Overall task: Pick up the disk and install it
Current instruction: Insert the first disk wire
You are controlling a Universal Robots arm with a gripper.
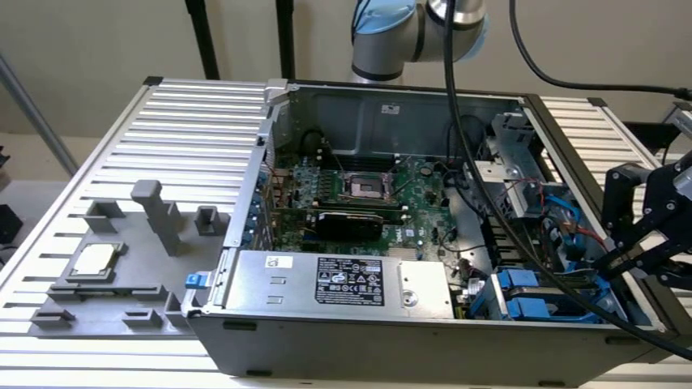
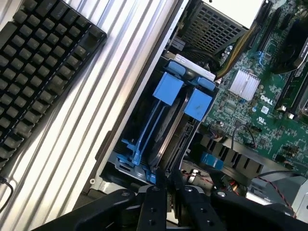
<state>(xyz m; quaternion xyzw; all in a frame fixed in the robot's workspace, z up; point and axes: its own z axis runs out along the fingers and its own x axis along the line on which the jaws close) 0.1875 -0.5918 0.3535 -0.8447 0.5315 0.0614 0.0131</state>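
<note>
You see the disk (image 2: 167, 137) standing on its edge inside the blue drive bay (image 2: 126, 161), at the corner of the open computer case (image 1: 433, 348). Its blue rails run along both sides, and two blue tabs (image 2: 168, 89) stand up at its far end. In the exterior view the disk (image 1: 532, 293) sits low in the case, toward the exterior view's right, just beside the large silver box with the black label (image 1: 346, 284).

Your gripper (image 2: 168, 185) hangs at the near end of the disk. Its two black fingers (image 2: 153, 204) are almost together, with only a thin dark slit between them. You cannot tell from these pictures whether the tips touch the disk or the rail.

The green motherboard (image 1: 368, 194) lies in the middle of the case. On the ribbed table (image 1: 184, 121), on the exterior view's left, a grey fixture carries a small square silver chip (image 1: 96, 259), well apart from the case. A black keyboard (image 2: 38, 72) lies on the table outside the case wall, near the bay.
</note>
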